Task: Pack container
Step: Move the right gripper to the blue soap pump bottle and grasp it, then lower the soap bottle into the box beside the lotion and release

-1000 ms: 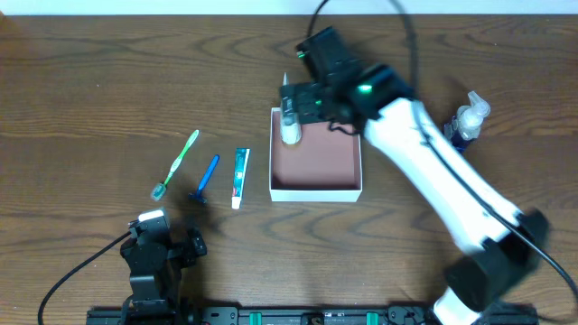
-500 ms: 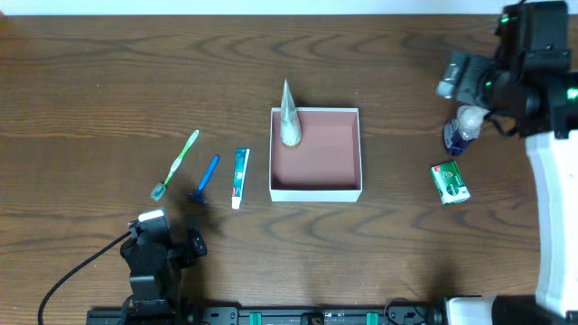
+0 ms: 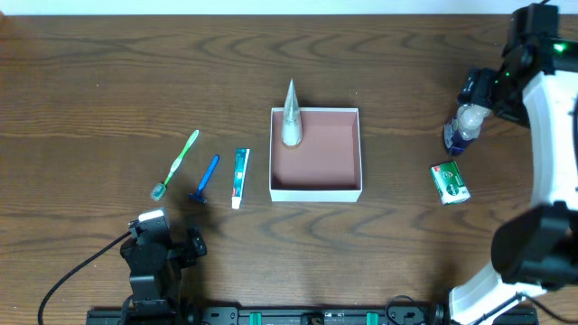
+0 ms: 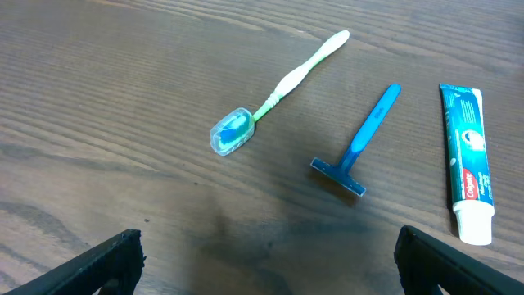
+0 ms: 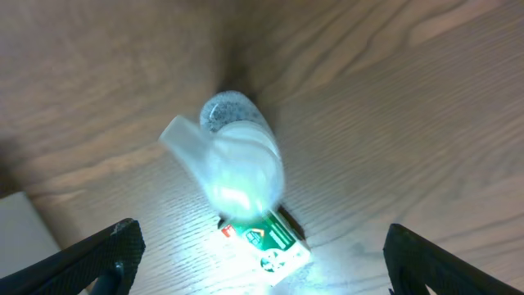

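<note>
The right gripper (image 5: 266, 256) hangs over the far right of the table (image 3: 108, 81), its jaws spread wide with nothing between them. Directly under it stands a small spray bottle (image 5: 237, 164) with a white spray head. This looks like the next item to pick up.

To do it well, the jaws should come down on either side of the bottle's body and close below the spray head, not on the nozzle, which would probably slip or twist. A green packet (image 5: 266, 238) lies just on the near side of the bottle, so the descent should stay clear of it. A straight lift should keep the bottle from tipping.

The container (image 3: 316, 192) sits well to the left, mid-table. A silvery tube (image 3: 289, 117) is propped in its far left corner, and the rest of the floor is free.

The left gripper (image 4: 266, 260) is also wide open and empty, at the near left.

The toothpaste (image 4: 468, 164) reads "Colgate". It lies to the right of a blue razor (image 4: 360, 139) and a capped toothbrush (image 4: 282, 82). The packet's print is too blurred to read.
</note>
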Available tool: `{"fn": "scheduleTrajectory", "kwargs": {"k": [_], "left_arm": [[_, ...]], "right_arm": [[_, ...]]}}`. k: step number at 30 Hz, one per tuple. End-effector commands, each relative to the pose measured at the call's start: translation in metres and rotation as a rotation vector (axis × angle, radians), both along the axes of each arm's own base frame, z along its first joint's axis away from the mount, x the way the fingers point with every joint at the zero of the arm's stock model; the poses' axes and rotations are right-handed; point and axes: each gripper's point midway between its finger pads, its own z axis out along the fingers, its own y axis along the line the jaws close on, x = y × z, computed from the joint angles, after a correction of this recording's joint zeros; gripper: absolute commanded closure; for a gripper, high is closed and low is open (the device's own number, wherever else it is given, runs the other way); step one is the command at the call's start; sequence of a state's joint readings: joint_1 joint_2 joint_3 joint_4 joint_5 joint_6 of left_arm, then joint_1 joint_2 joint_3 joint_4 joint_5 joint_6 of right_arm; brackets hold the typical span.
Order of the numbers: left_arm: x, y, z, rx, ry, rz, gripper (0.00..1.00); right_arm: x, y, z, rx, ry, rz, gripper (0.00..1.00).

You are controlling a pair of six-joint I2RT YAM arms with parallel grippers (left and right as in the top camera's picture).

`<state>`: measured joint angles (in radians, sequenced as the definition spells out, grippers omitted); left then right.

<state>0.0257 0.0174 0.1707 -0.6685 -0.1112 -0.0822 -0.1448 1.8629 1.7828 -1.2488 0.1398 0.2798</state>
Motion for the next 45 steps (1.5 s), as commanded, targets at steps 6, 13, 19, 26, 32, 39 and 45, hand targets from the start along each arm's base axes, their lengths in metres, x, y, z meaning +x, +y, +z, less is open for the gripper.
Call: {"fn": "scheduleTrajectory", "kwargs": {"k": [6, 13, 19, 26, 32, 39, 45], "left_arm": [[0.000, 0.002, -0.003, -0.005, -0.001, 0.014, 0.02], [0.000, 0.002, -0.003, -0.005, -0.001, 0.014, 0.02], [0.000, 0.002, -0.003, -0.005, -0.001, 0.014, 0.02], [0.000, 0.002, -0.003, -0.005, -0.001, 0.014, 0.02], [0.000, 0.002, -0.003, -0.005, -0.001, 0.014, 0.02], [0.000, 0.002, -0.003, -0.005, -0.001, 0.014, 0.02], [0.000, 0.002, -0.003, -0.005, 0.000, 0.014, 0.02]], "right_arm": [[0.015, -0.004, -0.060, 0.023, 0.105, 0.009, 0.13], [0.018, -0.004, -0.072, 0.025, 0.121, 0.009, 0.43], [0.016, -0.004, -0.073, 0.025, 0.132, 0.010, 0.57], [0.009, 0.004, -0.055, 0.044, 0.122, 0.030, 0.69], [-0.005, 0.034, 0.014, 0.074, 0.001, 0.090, 0.85], [-0.037, 0.112, 0.111, 0.124, -0.258, 0.293, 0.99], [-0.064, 0.187, 0.140, 0.196, -0.342, 0.431, 0.99]]}}
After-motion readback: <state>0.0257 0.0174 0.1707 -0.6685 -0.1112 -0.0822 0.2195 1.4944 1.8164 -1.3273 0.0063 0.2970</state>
